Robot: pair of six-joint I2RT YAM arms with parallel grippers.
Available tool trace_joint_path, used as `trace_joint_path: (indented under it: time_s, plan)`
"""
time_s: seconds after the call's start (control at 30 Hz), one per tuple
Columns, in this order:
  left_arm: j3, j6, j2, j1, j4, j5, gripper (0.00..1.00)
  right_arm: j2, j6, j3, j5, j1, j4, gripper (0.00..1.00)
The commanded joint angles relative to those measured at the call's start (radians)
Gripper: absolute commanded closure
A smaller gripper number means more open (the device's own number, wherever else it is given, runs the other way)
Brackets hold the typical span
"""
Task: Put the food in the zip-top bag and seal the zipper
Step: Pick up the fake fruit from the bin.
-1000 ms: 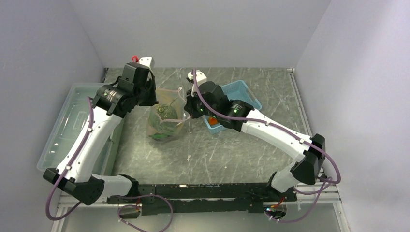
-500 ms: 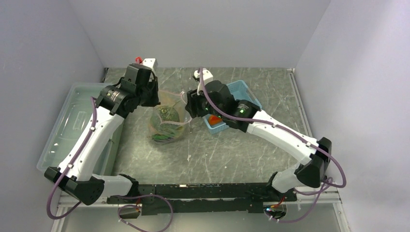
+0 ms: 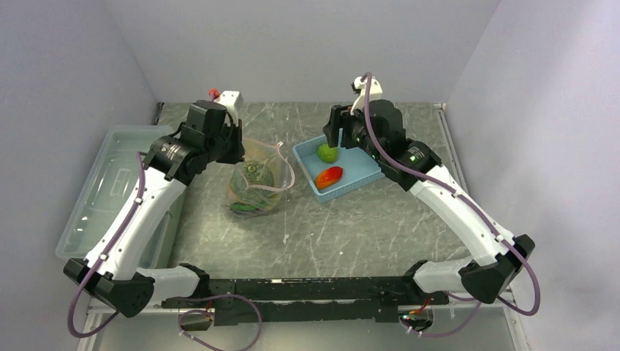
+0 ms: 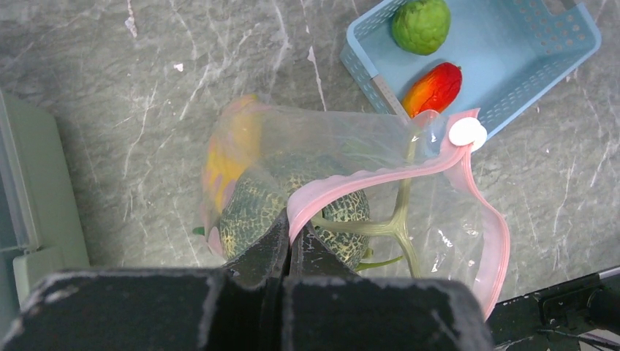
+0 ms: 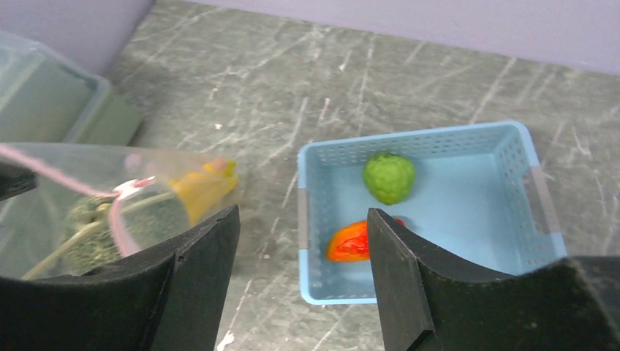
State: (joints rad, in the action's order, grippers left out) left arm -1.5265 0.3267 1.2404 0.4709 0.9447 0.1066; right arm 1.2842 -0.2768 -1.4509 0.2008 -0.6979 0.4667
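The clear zip-top bag (image 3: 257, 189) stands on the table, its mouth hanging wide. My left gripper (image 4: 292, 235) is shut on the bag's pink zipper (image 4: 380, 175) at the near lip. A white slider (image 4: 466, 132) sits at the strip's far end. Inside the bag lie a dark green netted fruit (image 4: 252, 212) and a yellow banana (image 4: 219, 161). My right gripper (image 5: 301, 219) hangs open and empty above the light-blue basket (image 5: 475, 212). In that basket are a lime-green fruit (image 5: 389, 178) and a red-orange fruit (image 5: 349, 241).
A large translucent bin (image 3: 110, 190) fills the table's left side, close to the left arm. The basket (image 3: 365, 172) stands just right of the bag. Walls close in behind and on both sides.
The right gripper opened and let go of the bag's right lip, then swung up and right over the basket. The left gripper kept its hold on the strip.
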Motion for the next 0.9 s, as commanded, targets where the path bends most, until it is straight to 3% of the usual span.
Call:
trace_joint_path:
  time_s: [0.0,0.57,0.87]
  plan:
    - [0.004,-0.045,-0.033,0.0,-0.093,-0.07,1.0,0.037,0.025,0.027,-0.012,0.056,-0.008,0.3]
    - [0.133,-0.083,-0.108,0.0,-0.195,-0.175,1.0,0.378,0.039,-0.002,-0.164,0.216,-0.085,0.18]
    - [0.179,-0.087,-0.129,-0.001,-0.219,-0.21,1.0,0.625,0.04,-0.128,-0.196,0.249,-0.087,0.12]
